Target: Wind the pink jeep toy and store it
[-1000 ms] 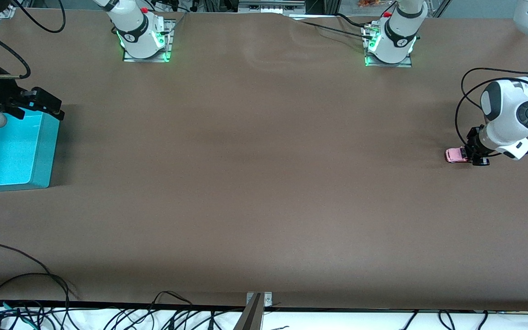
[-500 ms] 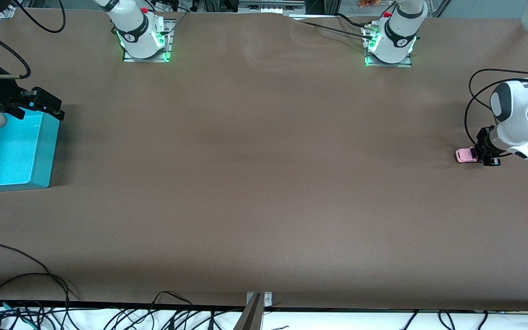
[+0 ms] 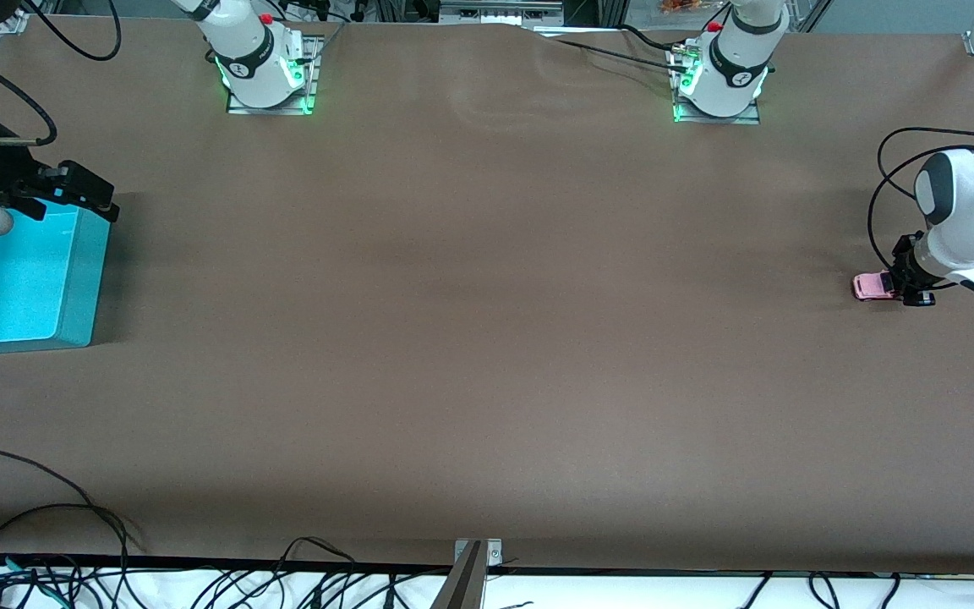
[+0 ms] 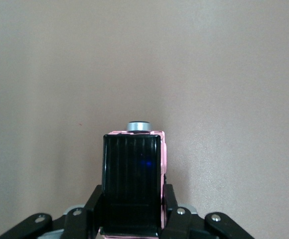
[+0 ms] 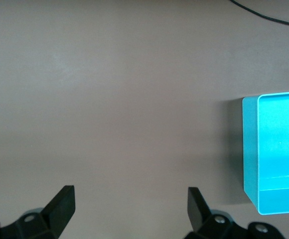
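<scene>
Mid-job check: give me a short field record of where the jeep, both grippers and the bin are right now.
pink jeep toy: on the table at the left arm's end, held at its rear
left gripper: low at the table, shut on the pink jeep toy, fingers against both sides
right gripper: open, nothing between the fingers, up over the table by the bin; this arm waits
cyan bin: at the right arm's end of the table, its visible part holds nothing
store step: not yet done
</scene>
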Action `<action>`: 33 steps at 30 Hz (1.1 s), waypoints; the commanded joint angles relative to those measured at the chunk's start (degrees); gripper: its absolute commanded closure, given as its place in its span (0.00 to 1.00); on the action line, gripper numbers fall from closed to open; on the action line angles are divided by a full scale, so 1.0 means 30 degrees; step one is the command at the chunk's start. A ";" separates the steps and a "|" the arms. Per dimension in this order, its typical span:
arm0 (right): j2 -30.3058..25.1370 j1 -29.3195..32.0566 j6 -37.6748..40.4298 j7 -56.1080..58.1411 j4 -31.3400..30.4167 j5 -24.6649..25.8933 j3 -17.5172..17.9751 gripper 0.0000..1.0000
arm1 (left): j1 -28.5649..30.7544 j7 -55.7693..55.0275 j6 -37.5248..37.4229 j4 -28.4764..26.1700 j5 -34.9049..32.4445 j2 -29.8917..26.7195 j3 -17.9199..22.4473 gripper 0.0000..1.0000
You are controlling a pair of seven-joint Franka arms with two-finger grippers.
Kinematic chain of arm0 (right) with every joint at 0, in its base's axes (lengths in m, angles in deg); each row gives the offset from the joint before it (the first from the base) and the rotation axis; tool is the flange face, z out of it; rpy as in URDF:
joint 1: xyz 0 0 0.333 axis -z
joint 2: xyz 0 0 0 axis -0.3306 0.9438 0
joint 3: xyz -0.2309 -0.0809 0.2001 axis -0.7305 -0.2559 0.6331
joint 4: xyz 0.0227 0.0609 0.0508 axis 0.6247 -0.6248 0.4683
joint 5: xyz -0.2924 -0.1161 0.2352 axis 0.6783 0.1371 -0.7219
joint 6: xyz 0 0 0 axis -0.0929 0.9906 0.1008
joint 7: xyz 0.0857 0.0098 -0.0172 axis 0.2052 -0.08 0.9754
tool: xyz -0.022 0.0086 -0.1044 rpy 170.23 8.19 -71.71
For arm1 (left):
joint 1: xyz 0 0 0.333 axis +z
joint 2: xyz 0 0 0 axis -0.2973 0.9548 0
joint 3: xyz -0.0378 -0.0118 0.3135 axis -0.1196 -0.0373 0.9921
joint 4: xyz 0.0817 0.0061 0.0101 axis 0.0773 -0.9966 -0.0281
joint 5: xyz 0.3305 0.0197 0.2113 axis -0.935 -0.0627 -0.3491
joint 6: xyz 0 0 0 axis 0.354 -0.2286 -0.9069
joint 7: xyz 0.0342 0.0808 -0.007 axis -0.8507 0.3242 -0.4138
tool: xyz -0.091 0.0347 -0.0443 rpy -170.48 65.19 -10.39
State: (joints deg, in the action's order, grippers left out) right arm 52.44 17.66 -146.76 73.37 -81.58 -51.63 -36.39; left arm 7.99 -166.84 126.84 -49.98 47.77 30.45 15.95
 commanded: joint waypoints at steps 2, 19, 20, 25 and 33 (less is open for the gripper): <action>-0.0015 -0.0007 0.0026 0.0077 0.0259 -0.0074 0.0042 0.00 | 0.0420 0.0679 0.0953 0.0583 -0.0381 0.1977 -0.0031 0.76; -0.0015 -0.0007 0.0055 0.0077 0.0259 -0.0074 0.0042 0.00 | 0.0157 0.0853 0.0222 0.0437 -0.0380 0.0630 -0.0031 0.00; -0.0015 -0.0007 0.0055 0.0077 0.0259 -0.0074 0.0042 0.00 | 0.0127 0.0853 0.0104 0.0437 -0.0380 0.0571 -0.0031 0.00; -0.0015 -0.0007 0.0026 0.0077 0.0259 -0.0074 0.0042 0.00 | 0.0069 0.1117 -0.0597 0.0349 -0.0351 -0.0306 -0.0031 0.00; -0.0015 -0.0007 0.0026 0.0077 0.0259 -0.0074 0.0042 0.00 | -0.0809 0.2989 -0.3730 -0.0091 -0.0292 -0.3293 -0.0090 0.00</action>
State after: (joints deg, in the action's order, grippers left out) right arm 52.43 17.66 -146.76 73.37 -81.58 -51.63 -36.38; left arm 7.67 -161.92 122.04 -48.40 47.77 28.32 15.77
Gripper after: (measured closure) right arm 0.000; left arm 0.000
